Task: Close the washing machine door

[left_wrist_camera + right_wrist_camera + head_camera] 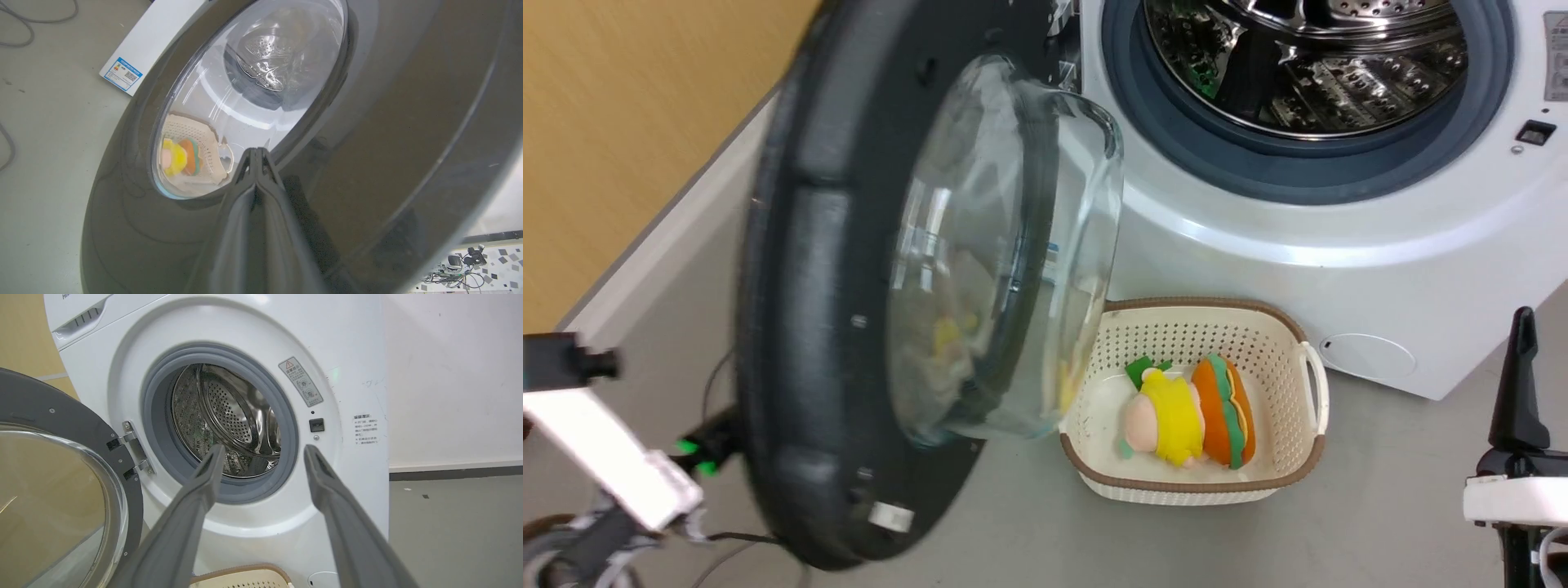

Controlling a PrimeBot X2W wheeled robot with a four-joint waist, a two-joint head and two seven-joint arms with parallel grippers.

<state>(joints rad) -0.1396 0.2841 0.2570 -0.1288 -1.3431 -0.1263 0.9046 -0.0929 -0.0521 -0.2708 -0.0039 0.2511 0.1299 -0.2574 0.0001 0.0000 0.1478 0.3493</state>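
the left end effector (256, 152) has its 2 fingers pressed together, tips at the glossy outer face of the door (800, 327). the door stands swung open at the left of the machine (1339, 245). a basket (1294, 339) holding a plush toy (1176, 416) sits on the floor (1380, 506) just before the machine. the right end effector (263, 455) is spread and empty, pointing at the drum (229, 416).

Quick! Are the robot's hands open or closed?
Left gripper: shut, empty, at the round black-rimmed glass washing machine door.
Right gripper: open, empty.
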